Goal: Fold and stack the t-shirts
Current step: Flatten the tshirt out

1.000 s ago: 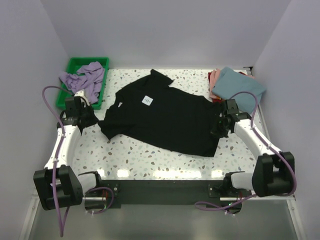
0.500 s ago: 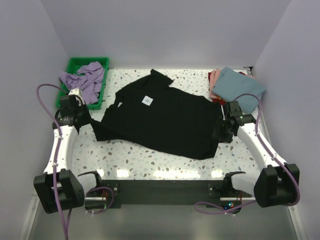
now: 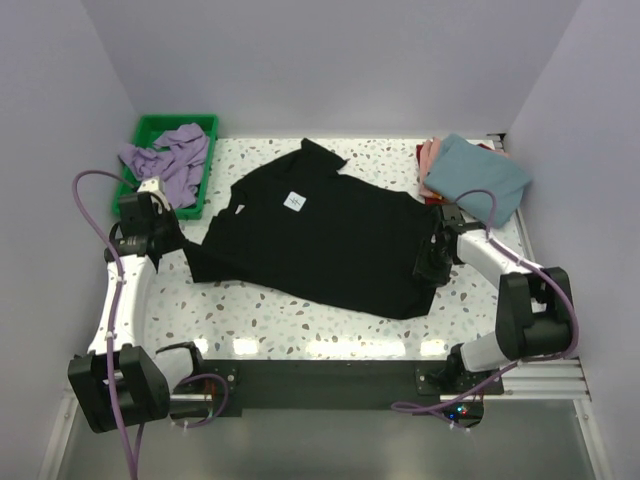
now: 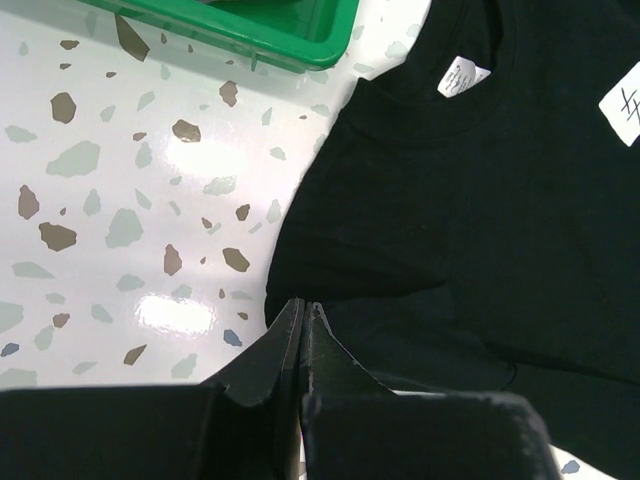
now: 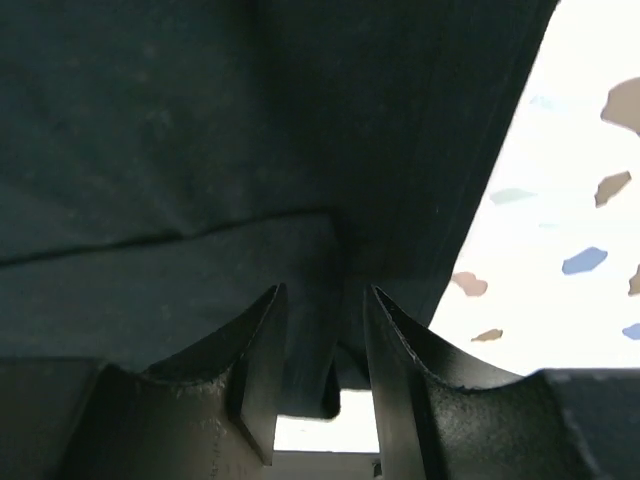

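Left end effector (image 4: pixel 303 305): fingers pressed together, pinching sleeve edge of black t-shirt (image 3: pixel 320 235). Right end effector (image 5: pixel 325 300): narrow gap, fingers apart over same shirt, not gripping it yet. Probably both will hold opposite ends to draw cloth taut and flat for folding. Shirt lies spread on surface (image 3: pixel 300 315) between both end effectors. It is matte black with few wrinkles, white collar label ahead of left one, not yet folded.

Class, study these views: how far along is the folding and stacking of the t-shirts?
Done: a folded dusty teal-blue t-shirt lies stacked over a pink t-shirt and a dark red t-shirt. In hand: the large black t-shirt lies spread flat, left gripper pinching one edge, right gripper still open at the opposite side. Left: folding it, plus the crumpled lavender t-shirt in the green plastic tray.
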`<state>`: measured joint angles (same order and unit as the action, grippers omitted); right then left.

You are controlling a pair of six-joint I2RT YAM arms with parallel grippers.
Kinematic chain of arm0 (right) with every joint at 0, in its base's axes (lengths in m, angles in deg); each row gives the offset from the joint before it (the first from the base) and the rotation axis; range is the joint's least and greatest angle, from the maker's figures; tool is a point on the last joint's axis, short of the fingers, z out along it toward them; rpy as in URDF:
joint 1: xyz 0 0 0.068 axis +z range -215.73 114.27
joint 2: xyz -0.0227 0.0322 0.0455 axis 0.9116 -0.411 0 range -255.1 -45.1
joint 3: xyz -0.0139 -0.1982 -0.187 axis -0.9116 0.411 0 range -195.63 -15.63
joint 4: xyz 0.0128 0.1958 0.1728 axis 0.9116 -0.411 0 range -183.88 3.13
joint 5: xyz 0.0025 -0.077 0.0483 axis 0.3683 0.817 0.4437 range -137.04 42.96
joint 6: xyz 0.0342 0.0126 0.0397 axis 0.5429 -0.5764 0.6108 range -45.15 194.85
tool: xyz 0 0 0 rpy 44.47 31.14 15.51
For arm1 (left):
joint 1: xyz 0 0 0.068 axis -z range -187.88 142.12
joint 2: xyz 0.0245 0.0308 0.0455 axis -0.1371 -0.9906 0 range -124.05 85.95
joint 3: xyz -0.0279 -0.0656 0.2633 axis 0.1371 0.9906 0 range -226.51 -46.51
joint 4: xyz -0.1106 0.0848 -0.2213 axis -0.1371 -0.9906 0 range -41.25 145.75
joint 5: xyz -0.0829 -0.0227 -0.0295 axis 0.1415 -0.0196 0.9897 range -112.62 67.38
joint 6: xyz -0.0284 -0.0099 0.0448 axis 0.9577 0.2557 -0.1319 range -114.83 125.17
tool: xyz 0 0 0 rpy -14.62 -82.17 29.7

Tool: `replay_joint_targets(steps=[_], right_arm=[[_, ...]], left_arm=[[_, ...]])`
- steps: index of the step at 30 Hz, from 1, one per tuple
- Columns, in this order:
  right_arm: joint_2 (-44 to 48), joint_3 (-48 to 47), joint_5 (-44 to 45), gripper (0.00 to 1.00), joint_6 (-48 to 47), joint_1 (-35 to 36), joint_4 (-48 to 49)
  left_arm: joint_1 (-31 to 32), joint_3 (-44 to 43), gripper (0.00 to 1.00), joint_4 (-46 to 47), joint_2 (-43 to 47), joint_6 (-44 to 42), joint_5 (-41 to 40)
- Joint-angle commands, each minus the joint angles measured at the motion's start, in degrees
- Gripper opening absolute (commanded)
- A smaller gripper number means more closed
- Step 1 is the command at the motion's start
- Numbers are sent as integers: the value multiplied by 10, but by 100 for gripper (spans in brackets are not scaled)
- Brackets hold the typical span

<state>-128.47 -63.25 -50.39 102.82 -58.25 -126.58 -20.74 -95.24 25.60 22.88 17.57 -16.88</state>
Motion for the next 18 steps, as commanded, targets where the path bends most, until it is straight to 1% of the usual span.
replay_joint_targets(steps=[1, 6, 13, 18], right_arm=[[-21, -11, 15, 40, -11, 1, 36], [-40, -13, 10, 38, -12, 0, 64], [-36, -23, 13, 35, -19, 1, 67], [-57, -21, 7, 32, -26, 0, 83]], left_arm=[[-5, 0, 0, 7, 2, -3, 4], [-6, -5, 0, 3, -6, -11, 5], [-5, -8, 0, -3, -1, -15, 0], [-5, -11, 0, -9, -5, -19, 1]])
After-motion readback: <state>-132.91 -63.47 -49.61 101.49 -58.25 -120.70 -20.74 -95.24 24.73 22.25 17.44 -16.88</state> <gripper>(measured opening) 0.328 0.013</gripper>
